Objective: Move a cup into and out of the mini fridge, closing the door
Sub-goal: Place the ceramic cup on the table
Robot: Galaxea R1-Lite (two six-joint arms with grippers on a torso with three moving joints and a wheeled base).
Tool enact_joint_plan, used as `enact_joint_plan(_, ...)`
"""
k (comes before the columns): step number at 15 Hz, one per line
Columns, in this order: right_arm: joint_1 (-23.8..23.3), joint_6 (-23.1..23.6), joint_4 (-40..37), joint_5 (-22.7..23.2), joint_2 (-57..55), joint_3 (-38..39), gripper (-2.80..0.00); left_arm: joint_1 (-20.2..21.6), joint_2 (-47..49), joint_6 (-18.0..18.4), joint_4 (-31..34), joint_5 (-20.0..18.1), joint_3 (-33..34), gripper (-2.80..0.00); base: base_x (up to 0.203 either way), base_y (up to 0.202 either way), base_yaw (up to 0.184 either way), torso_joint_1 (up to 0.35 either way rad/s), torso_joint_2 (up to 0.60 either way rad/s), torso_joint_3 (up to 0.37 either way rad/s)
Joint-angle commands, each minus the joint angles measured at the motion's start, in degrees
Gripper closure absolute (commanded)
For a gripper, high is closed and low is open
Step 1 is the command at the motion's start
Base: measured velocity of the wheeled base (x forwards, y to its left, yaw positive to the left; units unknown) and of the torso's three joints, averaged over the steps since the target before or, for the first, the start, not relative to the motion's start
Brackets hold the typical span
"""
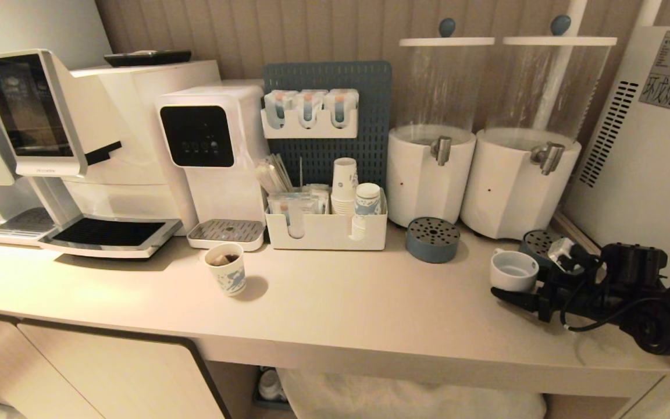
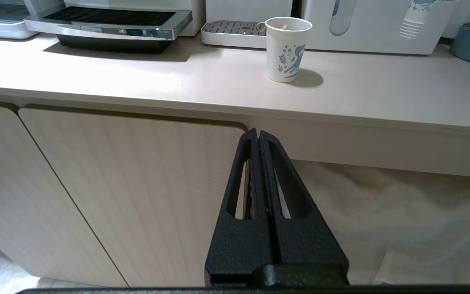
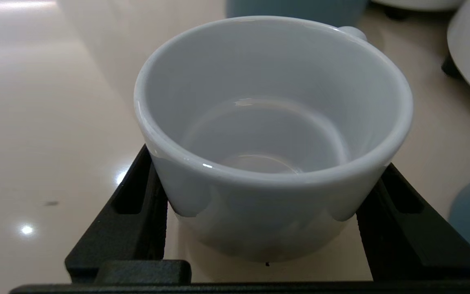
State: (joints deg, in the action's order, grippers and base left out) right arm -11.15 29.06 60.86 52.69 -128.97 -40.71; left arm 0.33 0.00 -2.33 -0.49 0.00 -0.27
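The right claw [image 3: 265, 228] is sitting with its two fingers [image 3: 137, 204] hugging the lower wall of the cup [image 3: 273, 122], one on either side, and the pads appear to be pressing on the ceramic; I am reading this as a clamped grip, though the right wrist view alone is not proving that the squeeze is firm. The cup is standing upright on the tabletop [image 1: 341, 302], empty, with a small handle stub facing away from the claw.

Taking the mini fridge [image 1: 643, 151] as landmark: the cup [image 1: 512, 269] is sitting just in front of its vented side wall, near the tabletop's right end, with a blue perforated drip tray [image 1: 432, 238] further from the fridge. The fridge's door is not showing in any view.

To do this step well, the claw should be keeping its bite low and even on the smooth, tapering wall, since glazed ceramic is likely to slip upward out of a loose pinch. The set-down should be going straight down, keeping the rim level, before the fingers let go.

The left claw [image 2: 258, 141] is hanging with its fingers pressed together below the tabletop edge, well apart from the fridge, idle.
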Motion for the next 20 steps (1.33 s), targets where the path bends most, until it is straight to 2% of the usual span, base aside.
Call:
enact_joint_plan(1, -0.1, 0.01, -0.02, 0.11, -1.8, -1.8, 0.0, 0.02, 0.09, -0.05, 0.05, 0.0, 0.0, 0.0, 0.0, 0.0, 0.0, 0.0, 0.0, 0.0)
enact_joint_plan(4, -0.1, -0.74, -0.11, -0.81, -3.48, -3.92, 0.0, 0.02, 0.09, -0.05, -0.04, 0.0, 0.0, 0.0, 0.0, 0.0, 0.0, 0.0, 0.0, 0.0)
enact_joint_plan(9, -0.01, -0.84, -0.38, -7.55, -8.95, -8.89, 0.0, 0.02, 0.09, -0.05, -0.01, 0.0, 0.0, 0.0, 0.0, 0.0, 0.0, 0.0, 0.0, 0.0)
enact_joint_plan(14, -0.01, -1.46, 2.16, -13.84, -9.64, -8.69, 0.0, 0.02, 0.09, -0.05, -0.04, 0.0, 0.0, 0.0, 0.0, 0.0, 0.0, 0.0, 0.0, 0.0)
enact_joint_plan(20, 0.52, -1.82, 2.09, -14.19, -8.32, -6.4, 0.0, 0.02, 0.09, -0.05, 0.05, 0.0, 0.0, 0.0, 0.0, 0.0, 0.0, 0.0, 0.0, 0.0)
